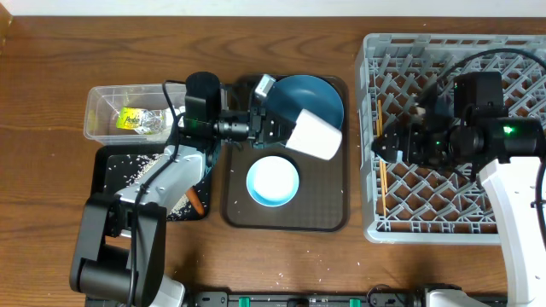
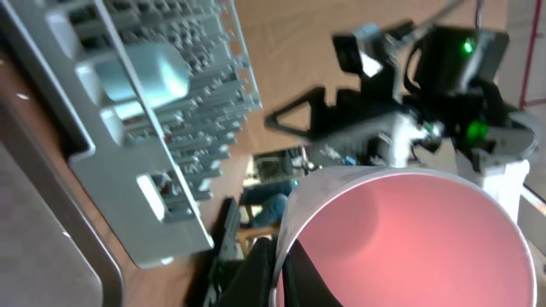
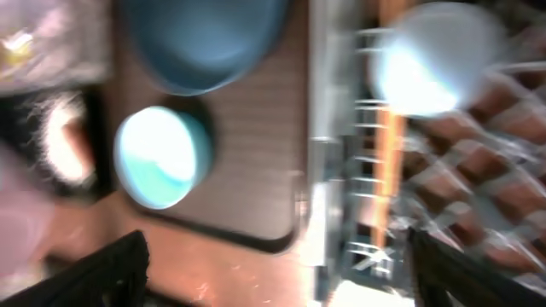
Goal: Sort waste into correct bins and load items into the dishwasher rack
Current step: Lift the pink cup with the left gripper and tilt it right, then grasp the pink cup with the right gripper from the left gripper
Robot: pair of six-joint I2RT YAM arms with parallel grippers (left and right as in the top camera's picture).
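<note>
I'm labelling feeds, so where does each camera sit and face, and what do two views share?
Overhead: above the table, facing straight down; left arm and right arm show.
Left wrist: on the left gripper, facing sideways past its pinkish-white cup to the dishwasher rack.
Right wrist: over the rack edge, looking down, blurred; open fingers at bottom corners.
Shared: light-blue bowl, overhead and right wrist.

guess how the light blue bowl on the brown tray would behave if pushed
The light-blue bowl looks rigid, so it should keep its shape. Wide, low and upright on the brown tray, it would probably slide rather than tip.
</note>
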